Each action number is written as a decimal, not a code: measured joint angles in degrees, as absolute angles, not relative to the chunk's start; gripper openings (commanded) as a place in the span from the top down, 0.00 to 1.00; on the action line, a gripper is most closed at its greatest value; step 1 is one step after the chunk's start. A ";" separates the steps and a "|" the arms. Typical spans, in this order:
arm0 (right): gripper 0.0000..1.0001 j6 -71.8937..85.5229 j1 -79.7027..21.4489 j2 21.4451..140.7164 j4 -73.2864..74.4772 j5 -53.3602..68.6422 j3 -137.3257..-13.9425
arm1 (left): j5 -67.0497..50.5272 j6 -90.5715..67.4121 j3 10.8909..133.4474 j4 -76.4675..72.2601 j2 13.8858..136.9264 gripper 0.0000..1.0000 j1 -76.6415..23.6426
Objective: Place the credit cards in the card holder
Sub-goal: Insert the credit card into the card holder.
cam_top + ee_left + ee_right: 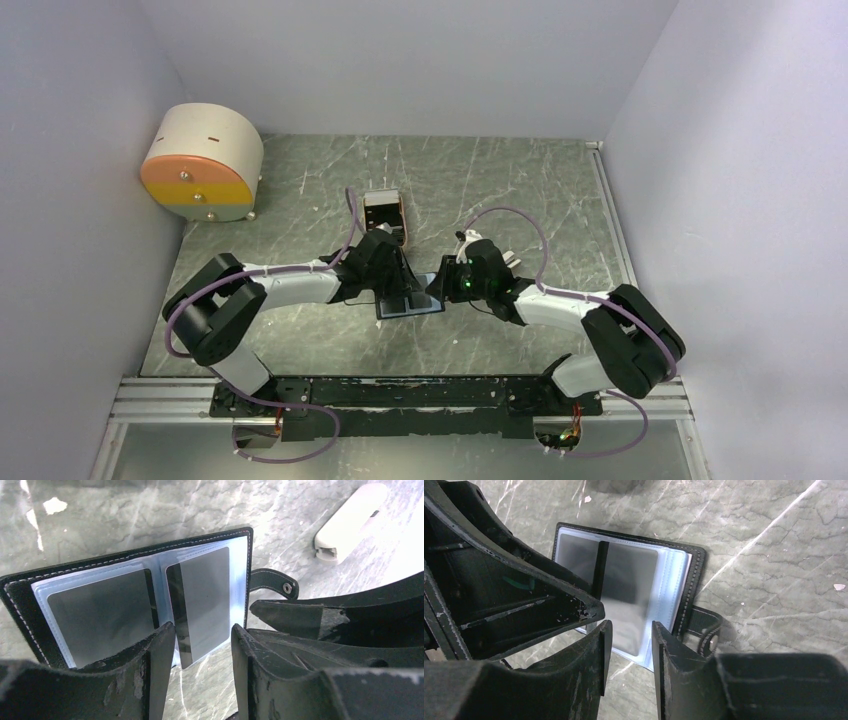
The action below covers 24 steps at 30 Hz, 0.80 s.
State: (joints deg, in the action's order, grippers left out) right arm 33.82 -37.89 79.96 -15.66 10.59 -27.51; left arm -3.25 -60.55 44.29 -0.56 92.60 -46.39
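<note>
The card holder (17,592) is lying open on the table (125,510), a credit card (200,605) poking out. My left gripper (204,630) and right gripper (631,625) are hovering half open, empty. The card is probably stiff and slippery, so I'm aiming for its edges.

Black-jointed white arms (290,283), looping purple cables (349,205), scuffed black end effector fingers (155,670), green light (467,284).

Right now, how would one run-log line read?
card holder: open on table | credit card: sticking out of pocket nearest snap tab | left jaws: apart above holder | right jaws: apart above holder
</note>
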 measured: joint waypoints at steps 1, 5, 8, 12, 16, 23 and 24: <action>0.62 33.85 -37.89 79.99 -15.77 10.63 -27.49 | -3.42 -60.38 44.29 -1.15 92.60 0.50 -46.39; 0.62 33.98 -37.89 80.53 -15.90 10.22 -27.51 | -3.97 -59.94 44.29 -2.11 92.77 0.50 -46.39; 0.62 34.00 -37.89 81.30 -15.79 9.54 -27.51 | -4.34 -59.77 44.29 -2.48 93.41 0.51 -46.39; 0.62 34.26 -37.89 82.21 -15.57 8.84 -27.40 | -4.40 -59.72 44.29 -2.50 93.97 0.51 -46.41; 0.61 34.24 -37.89 81.45 -14.76 7.07 -27.18 | -4.34 -59.72 44.29 -2.46 94.00 0.52 -46.41; 0.61 34.28 -37.85 81.69 -14.35 6.46 -27.18 | -4.47 -59.51 44.31 -2.74 94.26 0.53 -46.41; 0.61 34.28 -37.82 81.91 -14.63 6.66 -27.18 | -4.60 -59.46 44.31 -3.01 94.45 0.53 -46.41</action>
State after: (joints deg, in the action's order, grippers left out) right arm 34.28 -37.82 81.91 -14.63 6.66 -27.18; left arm -4.60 -59.46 44.31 -3.01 94.45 -46.41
